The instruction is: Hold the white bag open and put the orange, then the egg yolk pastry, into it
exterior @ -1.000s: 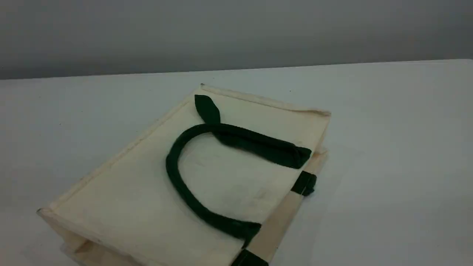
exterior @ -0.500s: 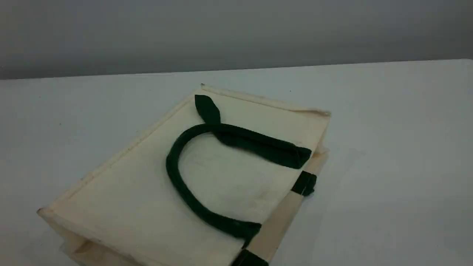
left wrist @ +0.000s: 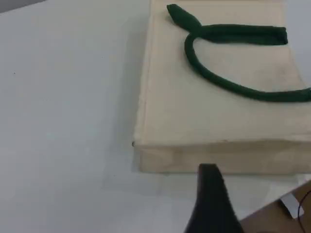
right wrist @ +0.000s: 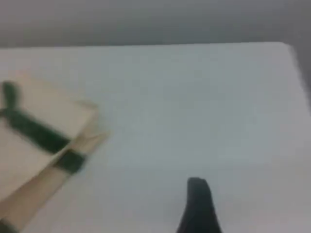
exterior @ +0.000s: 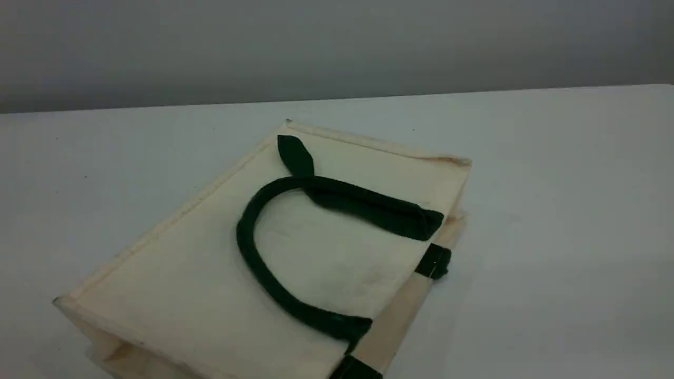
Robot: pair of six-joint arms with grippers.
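The white bag (exterior: 200, 273) lies flat on the table with its dark green handle (exterior: 245, 234) looped over the top face. Its mouth edge, with a green patch (exterior: 434, 261), faces right. In the left wrist view the bag (left wrist: 194, 111) lies just ahead of my left gripper's lone fingertip (left wrist: 211, 194), which touches nothing. My right gripper's fingertip (right wrist: 197, 204) hovers over bare table, right of the bag's mouth corner (right wrist: 53, 109). Both grippers look open and empty. Neither arm shows in the scene view. The orange and the egg yolk pastry are out of view.
The white table's far edge (exterior: 337, 100) meets a grey wall. A table edge (left wrist: 286, 199) runs close by the left fingertip, with brown floor beyond. The table's corner (right wrist: 286, 46) shows at the upper right of the right wrist view.
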